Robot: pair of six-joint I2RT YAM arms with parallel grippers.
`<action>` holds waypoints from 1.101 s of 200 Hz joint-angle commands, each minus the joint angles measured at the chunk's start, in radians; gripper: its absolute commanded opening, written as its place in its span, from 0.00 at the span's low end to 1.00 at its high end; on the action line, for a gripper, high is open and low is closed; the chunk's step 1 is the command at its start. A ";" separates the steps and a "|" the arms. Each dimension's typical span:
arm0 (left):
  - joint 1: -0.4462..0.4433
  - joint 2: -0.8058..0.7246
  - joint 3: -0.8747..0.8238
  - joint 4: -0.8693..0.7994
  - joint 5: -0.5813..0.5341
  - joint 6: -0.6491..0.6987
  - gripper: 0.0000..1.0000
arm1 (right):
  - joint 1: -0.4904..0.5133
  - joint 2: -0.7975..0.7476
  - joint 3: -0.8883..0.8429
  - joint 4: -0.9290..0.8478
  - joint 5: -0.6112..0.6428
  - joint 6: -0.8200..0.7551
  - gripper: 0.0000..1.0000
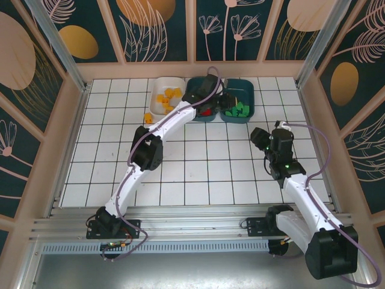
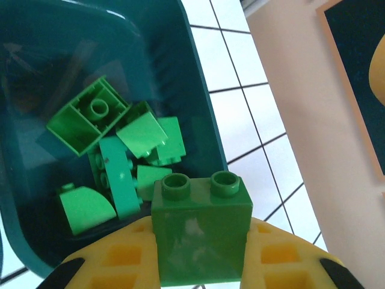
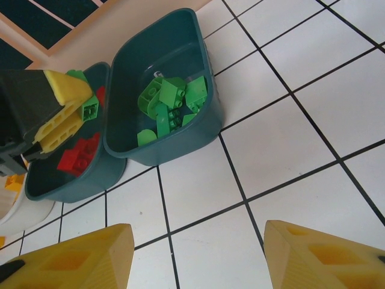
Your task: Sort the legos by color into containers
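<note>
Your left gripper (image 2: 201,265) pinches one green brick (image 2: 201,232) between its yellow pads, studs pointing away from the palm, so it looks carried for a drop. Just below and ahead of the fingers is a teal bin (image 2: 204,120) with about six green bricks (image 2: 87,117) loose inside: the right colour. To the gripper's side, the second teal bin (image 3: 60,186) shows at least two red bricks (image 3: 78,156). Beyond it the white bin (image 1: 154,96) holds yellow bricks (image 1: 168,97), too small to count. One stray yellow brick (image 1: 148,117) lies just outside. That makes three bins. Your right gripper (image 3: 198,241) is spread and empty over bare tiles, bins well ahead.
</note>
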 commanded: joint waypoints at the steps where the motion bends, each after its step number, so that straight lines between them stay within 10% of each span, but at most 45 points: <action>1: 0.004 0.044 0.067 0.043 -0.009 0.017 0.26 | -0.006 -0.019 -0.011 -0.011 -0.012 -0.019 0.60; 44: 0.015 0.061 0.074 0.082 0.003 0.003 0.60 | -0.005 -0.029 -0.015 -0.014 -0.029 -0.021 0.60; 96: 0.031 -0.065 0.047 0.016 -0.042 0.084 0.64 | 0.029 -0.028 -0.018 0.005 -0.054 -0.008 0.60; 157: 0.246 -0.724 -0.943 0.233 -0.271 0.076 0.81 | 0.237 0.048 -0.004 0.062 0.011 0.024 0.61; 220: 0.516 -0.904 -1.346 0.171 -0.362 0.050 0.76 | 0.349 0.231 0.079 0.134 0.018 0.020 0.60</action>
